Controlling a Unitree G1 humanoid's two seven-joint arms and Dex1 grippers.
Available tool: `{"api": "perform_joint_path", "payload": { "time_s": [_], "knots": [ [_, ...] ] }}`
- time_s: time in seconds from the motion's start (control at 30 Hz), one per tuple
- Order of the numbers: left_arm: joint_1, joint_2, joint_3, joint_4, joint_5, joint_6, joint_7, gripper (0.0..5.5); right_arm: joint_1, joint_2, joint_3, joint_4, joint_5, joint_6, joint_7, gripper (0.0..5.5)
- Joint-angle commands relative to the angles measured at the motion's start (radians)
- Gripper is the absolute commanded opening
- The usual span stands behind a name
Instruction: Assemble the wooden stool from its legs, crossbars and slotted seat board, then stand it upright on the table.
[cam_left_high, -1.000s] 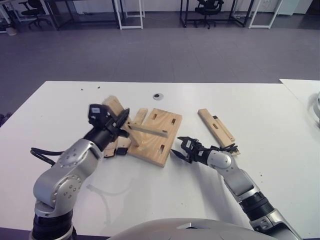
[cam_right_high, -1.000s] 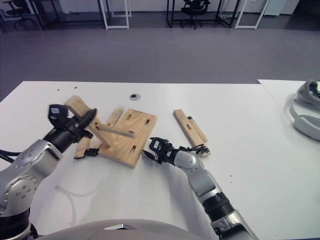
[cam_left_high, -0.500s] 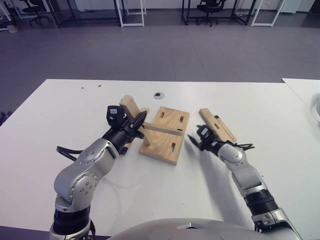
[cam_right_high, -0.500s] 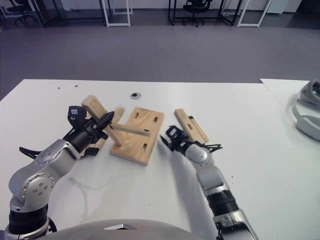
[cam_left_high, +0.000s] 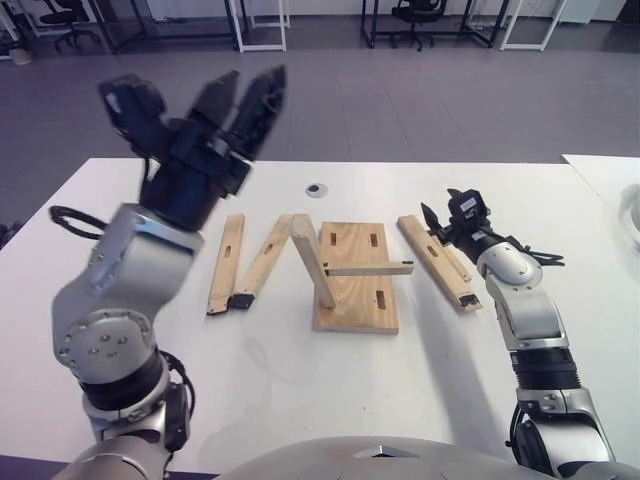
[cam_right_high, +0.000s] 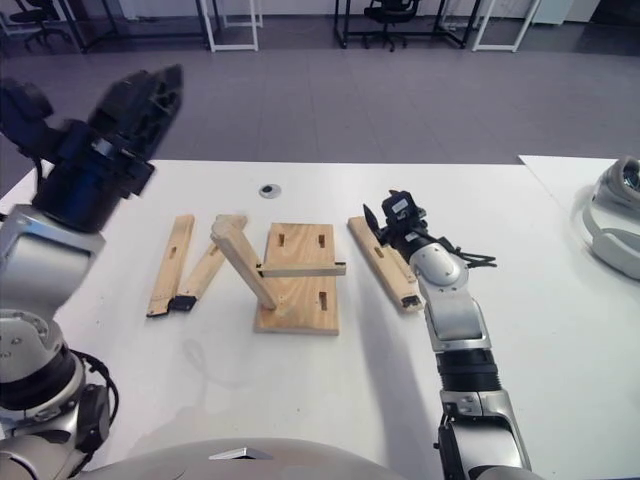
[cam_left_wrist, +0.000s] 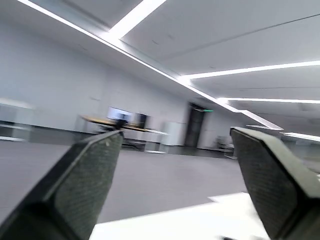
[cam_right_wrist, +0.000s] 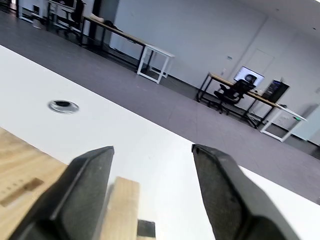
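Left hand (cam_left_high: 250, 85) high above table, blurred, fingers spread, empty. Right hand (cam_right_wrist: 152, 155) fingers apart over leg (cam_left_high: 438, 258); contact unclear.

Both eye views look forward and down from the head onto the white rectangular table (cam_left_high: 300, 400), sharing the pale slotted wooden seat board (cam_right_high: 300, 310) at centre. The left wrist view, held high, faces level across the room; the right wrist view sits close over the table's surface
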Motion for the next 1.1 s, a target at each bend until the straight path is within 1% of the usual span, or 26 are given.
{"api": "perform_joint_path", "payload": {
  "time_s": [0.03,0.17,0.2,0.27,0.47,0.6,0.77,0.8,0.87,0.97,1.03,1.1],
  "knots": [
    [0.172,0.116,-0.157,0.180,0.293,-0.006,-0.141,3.95,-0.035,-0.006,-0.019,0.040,0.003,0.012,-0.023,2.90],
    [0.240,0.113,-0.317,0.421,0.480,-0.060,-0.304,3.95,-0.030,0.001,-0.018,0.080,0.005,0.020,-0.029,2.90],
    [0.243,0.105,-0.339,0.482,0.507,-0.048,-0.327,3.95,-0.028,0.003,-0.015,0.092,0.005,0.019,-0.028,2.90],
    [0.247,0.096,-0.366,0.560,0.553,-0.022,-0.350,3.95,-0.024,0.007,-0.010,0.110,0.004,0.017,-0.027,2.90],
    [0.255,0.083,-0.413,0.681,0.657,-0.005,-0.437,3.95,-0.012,0.029,0.013,0.141,-0.002,0.008,-0.034,2.90],
    [0.257,0.061,-0.409,0.716,0.700,-0.003,-0.458,3.28,-0.013,0.035,0.018,0.149,-0.004,0.006,-0.038,2.90],
    [0.269,0.045,-0.412,0.703,0.750,-0.013,-0.476,2.40,-0.018,0.042,0.021,0.157,0.002,0.007,-0.033,2.90],
    [0.261,0.037,-0.406,0.705,0.758,-0.031,-0.480,2.21,-0.029,0.050,0.010,0.161,0.026,0.021,-0.021,2.90],
    [0.241,0.013,-0.375,0.715,0.767,-0.078,-0.474,2.07,-0.056,0.067,-0.018,0.157,0.092,0.060,0.014,2.90],
    [0.159,-0.042,-0.291,0.661,0.700,-0.207,-0.538,2.07,-0.156,0.117,-0.117,0.102,0.342,0.204,0.105,2.90],
    [0.071,-0.065,-0.275,0.638,0.671,-0.284,-0.607,2.07,-0.253,0.151,-0.169,0.080,0.516,0.315,0.156,2.90],
    [-0.007,-0.077,-0.269,0.662,0.658,-0.340,-0.672,2.07,-0.356,0.199,-0.209,0.093,0.655,0.397,0.163,2.90]
  ]
}}
